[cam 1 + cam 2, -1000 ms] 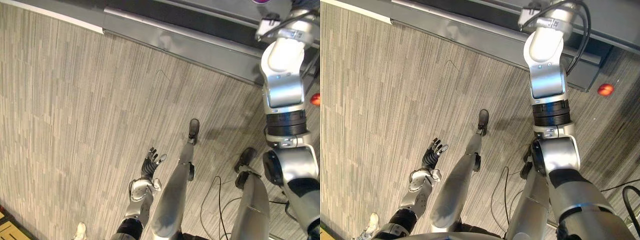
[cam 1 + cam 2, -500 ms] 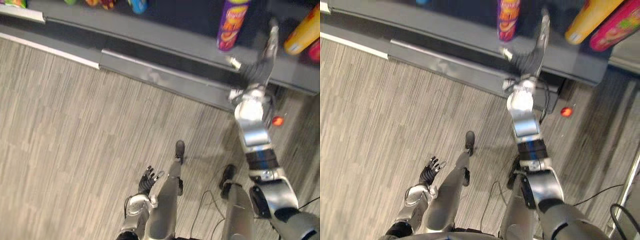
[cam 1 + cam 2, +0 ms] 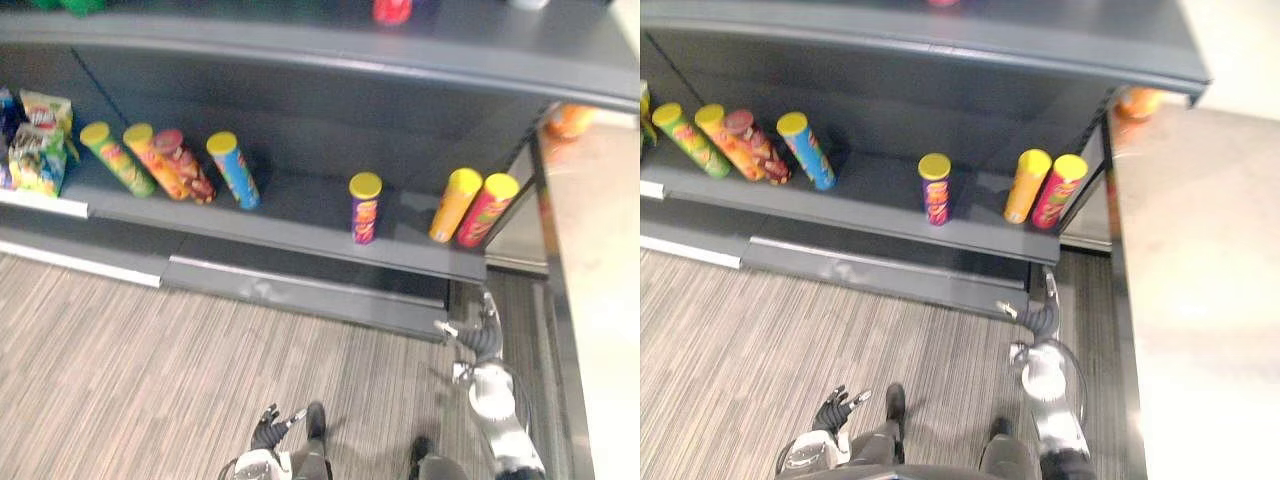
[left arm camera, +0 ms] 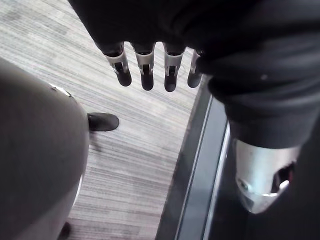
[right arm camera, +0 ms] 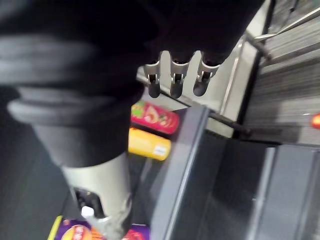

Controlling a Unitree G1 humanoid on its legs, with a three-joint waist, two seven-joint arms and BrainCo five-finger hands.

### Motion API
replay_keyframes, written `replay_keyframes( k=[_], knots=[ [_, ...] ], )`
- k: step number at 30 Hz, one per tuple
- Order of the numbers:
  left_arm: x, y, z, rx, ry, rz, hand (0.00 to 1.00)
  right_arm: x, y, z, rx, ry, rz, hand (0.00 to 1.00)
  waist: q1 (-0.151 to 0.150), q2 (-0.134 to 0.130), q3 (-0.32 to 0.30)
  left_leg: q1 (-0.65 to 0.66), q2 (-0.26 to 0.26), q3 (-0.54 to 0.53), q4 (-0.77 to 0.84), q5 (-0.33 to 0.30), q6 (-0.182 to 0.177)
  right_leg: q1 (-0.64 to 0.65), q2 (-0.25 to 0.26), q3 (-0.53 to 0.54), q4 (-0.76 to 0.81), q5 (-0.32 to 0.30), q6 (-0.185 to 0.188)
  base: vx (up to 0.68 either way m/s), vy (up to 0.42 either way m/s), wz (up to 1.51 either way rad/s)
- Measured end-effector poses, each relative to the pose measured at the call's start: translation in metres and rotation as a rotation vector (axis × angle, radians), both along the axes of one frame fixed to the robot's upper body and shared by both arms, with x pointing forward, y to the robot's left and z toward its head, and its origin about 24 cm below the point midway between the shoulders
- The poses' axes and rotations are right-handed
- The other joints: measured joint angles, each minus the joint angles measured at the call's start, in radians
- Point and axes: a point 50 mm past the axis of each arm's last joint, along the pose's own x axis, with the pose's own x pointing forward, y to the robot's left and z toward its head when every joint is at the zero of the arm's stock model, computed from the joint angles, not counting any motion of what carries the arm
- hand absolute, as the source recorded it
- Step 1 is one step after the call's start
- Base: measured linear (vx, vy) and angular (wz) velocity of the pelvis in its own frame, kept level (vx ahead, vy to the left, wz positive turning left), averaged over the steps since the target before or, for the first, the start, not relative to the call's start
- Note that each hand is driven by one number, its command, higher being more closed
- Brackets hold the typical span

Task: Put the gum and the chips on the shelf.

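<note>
The purple can (image 3: 365,207) stands upright on the lower shelf (image 3: 290,215), alone, near the front edge, with a yellow lid and a bright printed label. It is probably the task's chips, since it is set apart from the other stock and neither hand holds anything. To its right, a yellow can (image 3: 454,205) and a pink can (image 3: 486,210) lean together, touching, by the end wall. Well to its left, a row of leaning cans (image 3: 150,160) and some bags (image 3: 38,150) fill the far end. That leaves the middle gap as the easiest spot to reach from where the robot stands. I cannot tell whether any gum is among these things. The right hand (image 3: 478,335) is raised just below the shelf's front edge, at its right end; its fingers (image 5: 173,85) are straight and empty, consistent with a release. The left hand (image 3: 268,432) hangs low over the floor (image 3: 120,350), fingers straight, idle and empty. With both hands free, the gum looks like the part left to find.
</note>
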Motion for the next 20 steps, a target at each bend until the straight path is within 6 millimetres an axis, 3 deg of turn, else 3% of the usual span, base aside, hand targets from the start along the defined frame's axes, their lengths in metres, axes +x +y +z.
replay_keyframes(
  k=[4,5,11,14,18,20],
  knots=[
    [-0.011,0.0,-0.005,0.015,0.05,-0.027,0.0,-0.05,-0.016,-0.047,0.032,0.255,-0.053,0.0,-0.025,0.0,-0.022,0.053,0.018,0.045,-0.001,-0.023,-0.007,0.038,0.018,0.037,-0.027,0.01,-0.003,0.03,-0.012,-0.34],
    [-0.014,0.0,-0.006,0.018,0.065,-0.032,0.0,-0.074,-0.025,-0.065,0.045,0.363,-0.094,0.0,-0.033,0.001,-0.025,0.071,0.02,0.056,-0.001,-0.031,-0.01,0.051,0.021,0.048,-0.03,0.01,-0.003,0.03,-0.003,-0.28],
    [-0.019,0.0,-0.009,0.03,0.095,-0.053,0.0,-0.164,-0.036,-0.114,0.193,0.744,-0.253,0.0,-0.047,0.004,-0.029,0.131,0.03,0.104,-0.001,-0.057,-0.018,0.088,0.032,0.091,-0.05,0.014,-0.006,0.05,-0.004,-0.26],
    [-0.023,0.003,-0.011,0.026,0.119,-0.02,0.0,-0.188,-0.039,-0.123,0.327,0.837,-0.393,0.0,-0.059,0.005,-0.03,0.147,0.03,0.108,-0.001,-0.065,-0.02,0.107,0.031,0.091,-0.06,0.014,-0.006,0.07,0.0,-0.02],
    [-0.026,0.005,-0.014,0.016,0.165,0.004,0.0,-0.236,-0.027,-0.133,0.633,0.939,-0.713,0.0,-0.058,0.002,-0.035,0.175,0.026,0.097,-0.001,-0.076,-0.022,0.162,0.029,0.073,-0.094,0.014,-0.006,0.08,-0.002,0.08],
    [-0.028,0.004,-0.015,-0.001,0.179,0.017,0.0,-0.243,-0.022,-0.134,0.721,0.933,-0.777,0.0,-0.06,0.0,-0.034,0.188,0.025,0.091,-0.001,-0.079,-0.021,0.188,0.028,0.062,-0.107,0.014,-0.006,0.1,-0.005,0.12]
  ],
)
